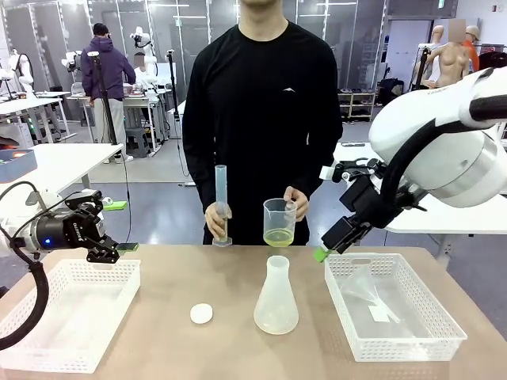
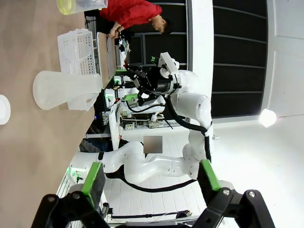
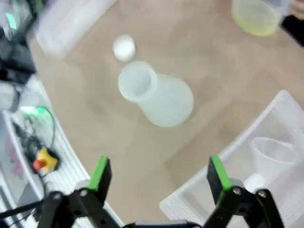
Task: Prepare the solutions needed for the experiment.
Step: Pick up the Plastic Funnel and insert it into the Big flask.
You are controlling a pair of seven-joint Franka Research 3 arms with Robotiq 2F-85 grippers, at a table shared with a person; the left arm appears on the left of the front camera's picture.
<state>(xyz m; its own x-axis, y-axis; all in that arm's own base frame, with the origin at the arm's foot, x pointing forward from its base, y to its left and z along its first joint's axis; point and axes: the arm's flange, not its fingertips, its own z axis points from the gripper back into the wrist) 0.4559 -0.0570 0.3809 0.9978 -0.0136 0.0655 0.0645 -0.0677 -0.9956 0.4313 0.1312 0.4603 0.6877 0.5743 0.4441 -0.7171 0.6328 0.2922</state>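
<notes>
Front view, items on the shared table.

1. Solutions (image 1: 279,237): a shallow layer of pale yellow-green translucent liquid in the bottom of a clear plastic measuring beaker (image 1: 278,214). The beaker is upright, gripped by one hand of the person (image 1: 296,203) at the far edge of the table.
2. Tall, narrow, clear graduated cylinder (image 1: 222,202): upright just beside the beaker, held up by the person's other hand (image 1: 216,218).
3. Frosted white conical flask (image 1: 276,298): stands upright mid-table with its mouth up, directly on the robot's side of the beaker. It looks empty.
4. Small white round disc (image 1: 201,313): flat on the table, near the flask.
5. Two white perforated plastic baskets, one at the left (image 1: 47,348) and one at the right (image 1: 444,336). The right basket holds a clear plastic funnel (image 1: 362,283) lying on its side.

Wrist views, grippers.

6. Left gripper (image 2: 151,176): fingers spread wide, holding nothing, over the far corner of the left basket and well apart from flask and beaker.
7. Right gripper (image 3: 159,175): fingers spread wide, holding nothing, above the right basket's far inner corner. The flask lies ahead of it and the liquid beyond.

Governing relation: the liquid lies across the table from both grippers, past the flask and in the person's grip. The right arm is the nearer one, both to the beaker and to the funnel just below it. Any pour would need the flask's vertical axis and open mouth kept as they are. Seating the funnel in that mouth looks like the right arm's likely job.
</notes>
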